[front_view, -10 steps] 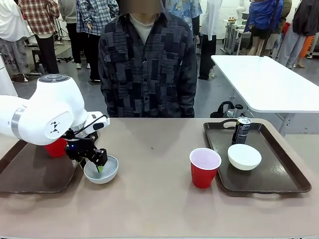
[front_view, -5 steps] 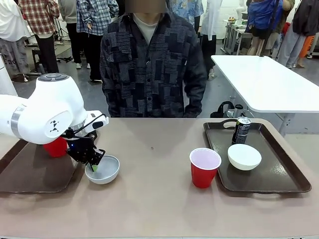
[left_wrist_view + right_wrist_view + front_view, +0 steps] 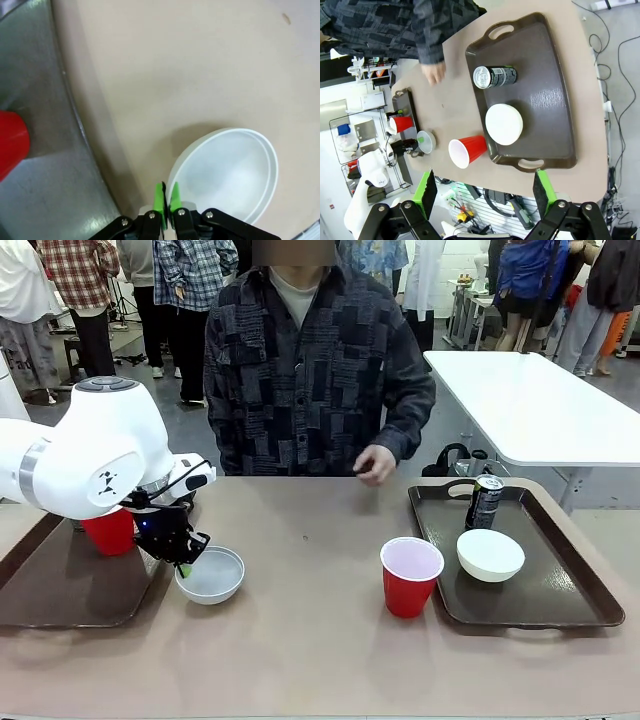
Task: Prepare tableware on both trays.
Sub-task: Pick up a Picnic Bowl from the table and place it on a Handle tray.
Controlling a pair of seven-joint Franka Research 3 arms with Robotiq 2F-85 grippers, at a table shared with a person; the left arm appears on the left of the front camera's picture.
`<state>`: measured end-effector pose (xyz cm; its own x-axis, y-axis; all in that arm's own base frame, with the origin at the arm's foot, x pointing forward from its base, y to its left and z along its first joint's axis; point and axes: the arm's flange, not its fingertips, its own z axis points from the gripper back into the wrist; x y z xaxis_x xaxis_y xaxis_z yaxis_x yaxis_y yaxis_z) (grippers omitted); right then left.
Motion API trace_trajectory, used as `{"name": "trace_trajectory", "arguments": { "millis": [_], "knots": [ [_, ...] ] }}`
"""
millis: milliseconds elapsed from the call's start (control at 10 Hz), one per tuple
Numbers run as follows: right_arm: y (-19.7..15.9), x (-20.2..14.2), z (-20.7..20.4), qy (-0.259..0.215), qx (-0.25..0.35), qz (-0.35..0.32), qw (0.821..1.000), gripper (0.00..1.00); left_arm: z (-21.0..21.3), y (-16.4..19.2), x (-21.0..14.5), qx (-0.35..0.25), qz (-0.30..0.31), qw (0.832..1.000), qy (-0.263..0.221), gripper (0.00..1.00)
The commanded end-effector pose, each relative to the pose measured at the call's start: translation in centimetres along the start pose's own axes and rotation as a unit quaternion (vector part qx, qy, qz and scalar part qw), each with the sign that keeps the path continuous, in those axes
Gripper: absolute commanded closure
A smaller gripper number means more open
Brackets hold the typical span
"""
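Left gripper (image 3: pixel 184 567) jaws pinching white bowl (image 3: pixel 212 575) rim on worktop (image 3: pixel 310 640), right gripper (image 3: pixel 485 192) jaws gaping wide, holding nothing

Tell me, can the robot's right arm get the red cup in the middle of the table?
Probably yes. The right end effector is open and hangs high above the table, and the red cup stands in the open beside the right tray, with nothing over it.

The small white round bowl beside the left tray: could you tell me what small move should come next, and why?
Probably lift it slightly. The left gripper is shut on the rim of the small white round bowl, which rests on the tan tabletop just outside the dark brown left tray, whose raised rim it must clear.
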<state>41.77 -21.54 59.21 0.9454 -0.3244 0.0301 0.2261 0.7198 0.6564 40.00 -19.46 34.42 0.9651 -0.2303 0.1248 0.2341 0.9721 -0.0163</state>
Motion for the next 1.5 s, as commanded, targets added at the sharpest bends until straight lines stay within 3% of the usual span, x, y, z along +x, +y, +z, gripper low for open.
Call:
{"name": "trace_trajectory", "arguments": {
  "millis": [0,200,400,1000,1400],
  "knots": [
    [0.1,0.1,-0.1,-0.007,-0.002,0.0,1.0,0.0,3.5,-0.6,-1.2,0.002,0.013,1.0,-0.021,1.0],
    [0.1,0.1,-0.1,-0.007,-0.002,0.0,1.0,0.0,8.8,-0.1,-2.5,-0.004,0.006,0.998,-0.063,1.0],
    [0.1,0.1,-0.1,-0.007,-0.002,0.0,1.0,0.0,11.6,1.7,-4.1,-0.014,0.003,0.997,-0.074,1.0],
    [0.1,0.1,-0.1,-0.007,-0.002,0.0,1.0,0.0,13.7,11.9,-6.6,-0.025,0.095,0.993,-0.072,1.0],
    [0.1,0.1,-0.1,-0.007,-0.002,0.0,1.0,0.0,11.3,14.7,-8.1,-0.025,0.109,0.992,-0.063,1.0]
  ]
}}
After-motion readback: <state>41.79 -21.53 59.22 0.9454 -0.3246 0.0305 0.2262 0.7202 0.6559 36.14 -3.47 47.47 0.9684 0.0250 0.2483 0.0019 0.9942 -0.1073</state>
